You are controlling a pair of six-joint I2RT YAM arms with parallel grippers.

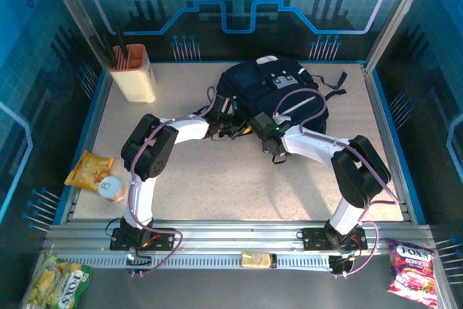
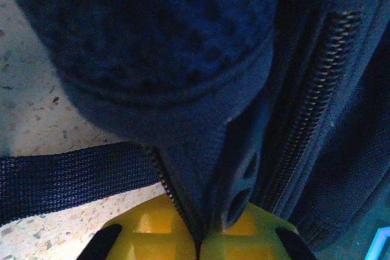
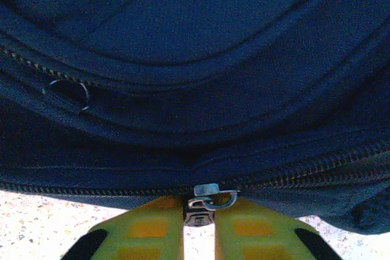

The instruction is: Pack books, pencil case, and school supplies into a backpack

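Note:
The navy backpack (image 1: 275,85) lies at the back middle of the table, and both arms reach to its near edge. My left gripper (image 1: 242,129) (image 2: 200,242) is shut on a fold of backpack fabric (image 2: 183,168) beside a zipper track (image 2: 304,108). A black strap (image 2: 61,181) runs across the tabletop to its left. My right gripper (image 1: 262,129) (image 3: 199,217) is shut on the dark zipper pull (image 3: 204,206), just below the metal slider (image 3: 210,190) on the backpack's (image 3: 195,41) partly open zipper line. The books and pencil case are out of view.
A beige holder with dark pens (image 1: 132,70) stands at the back left. A yellow snack bag (image 1: 89,170) and a can (image 1: 112,187) lie at the left edge. Off the table in front lie a green bag (image 1: 54,280) and a red sweets bag (image 1: 412,265).

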